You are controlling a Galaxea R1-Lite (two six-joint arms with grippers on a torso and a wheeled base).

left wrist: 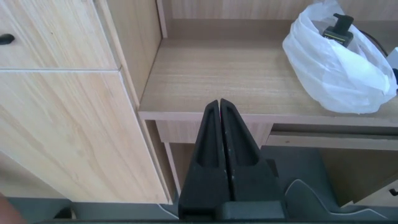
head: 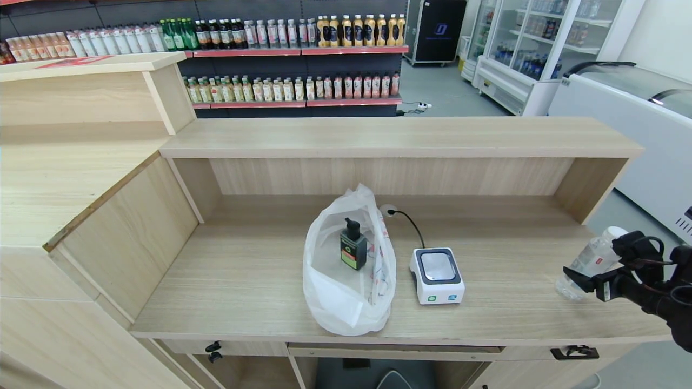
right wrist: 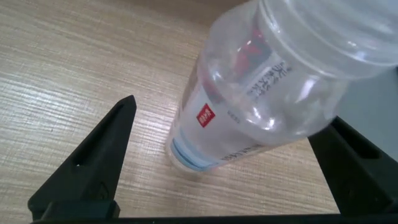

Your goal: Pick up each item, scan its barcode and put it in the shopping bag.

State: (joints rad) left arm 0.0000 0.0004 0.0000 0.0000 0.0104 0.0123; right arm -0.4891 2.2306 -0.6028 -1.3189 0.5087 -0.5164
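Clear plastic water bottle (head: 590,260) standing on pale wooden counter (head: 259,281), between right gripper's (right wrist: 224,115) parted jaws; gap beside one finger plain in the right wrist view. Left gripper (left wrist: 219,104), jaws pressed together, well above counter height, white plastic shopping bag (left wrist: 336,68) beyond its tips.
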